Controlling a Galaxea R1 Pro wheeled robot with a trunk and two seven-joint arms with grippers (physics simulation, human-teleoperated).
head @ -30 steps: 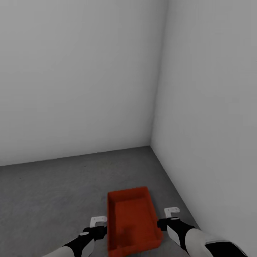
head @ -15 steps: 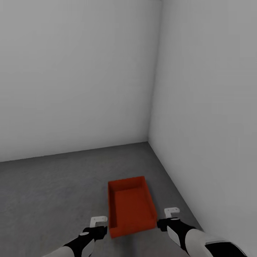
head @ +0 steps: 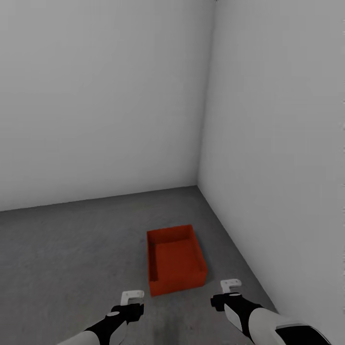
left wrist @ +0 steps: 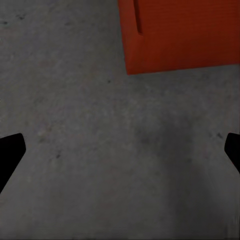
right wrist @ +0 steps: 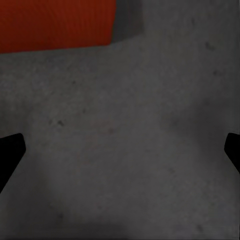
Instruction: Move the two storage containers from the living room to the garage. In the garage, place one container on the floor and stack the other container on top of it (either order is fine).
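1. Left end effector spread wide and empty, hovering above bare floor; dark fingertips at both edges of the left wrist view, nothing between.
2. Right end effector likewise released, holding nothing, over concrete.
3. One bin sitting on the garage floor at 12 o'clock from both end effectors, just ahead, near the corner where two white walls meet, untouched.
4. Judged about half done: first bin delivered and set down.
5. Left to do, seemingly: fetch the second bin from the living room and stack it on this one.
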